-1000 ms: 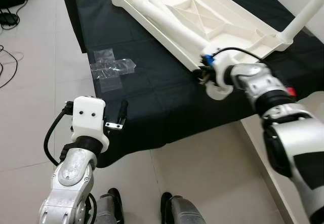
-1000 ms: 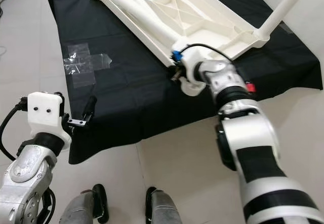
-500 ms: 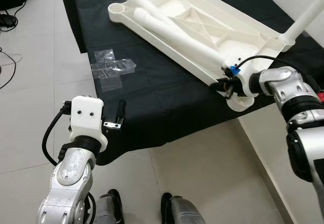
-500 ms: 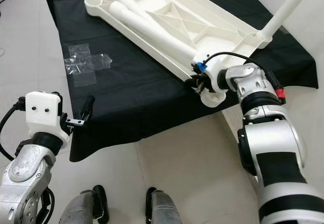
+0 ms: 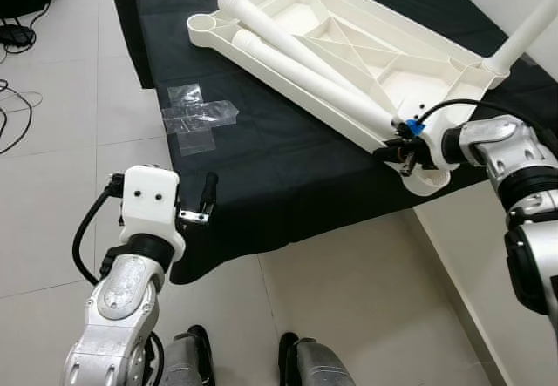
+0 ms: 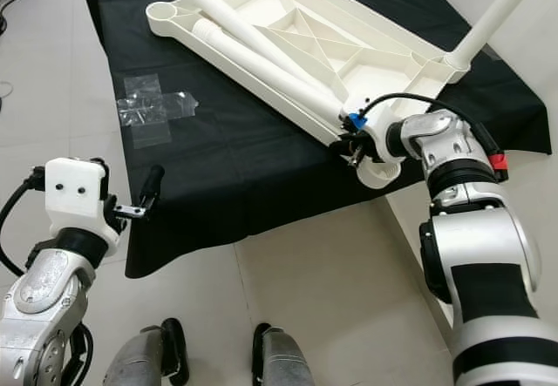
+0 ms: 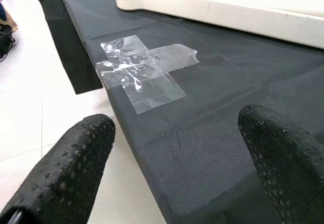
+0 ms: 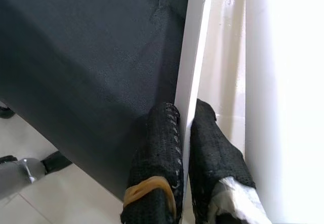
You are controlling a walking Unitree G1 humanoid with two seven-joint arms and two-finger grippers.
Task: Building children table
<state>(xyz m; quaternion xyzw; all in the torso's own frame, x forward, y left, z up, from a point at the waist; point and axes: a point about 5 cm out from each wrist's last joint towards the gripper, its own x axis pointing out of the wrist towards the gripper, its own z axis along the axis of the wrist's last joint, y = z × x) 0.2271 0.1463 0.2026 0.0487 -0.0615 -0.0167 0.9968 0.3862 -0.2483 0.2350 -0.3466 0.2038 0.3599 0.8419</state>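
A white plastic tabletop (image 5: 349,46) lies on a black cloth (image 5: 261,151) beside clear tape (image 5: 196,118), over pale floor tiles (image 5: 52,186).

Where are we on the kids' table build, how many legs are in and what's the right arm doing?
Done: one leg stands in a corner socket of the upturned white tabletop. In hand: the right gripper is shut on the tabletop's rim, on the black cloth. Left: two loose legs lie in the tabletop, unfitted. The left gripper hovers open.
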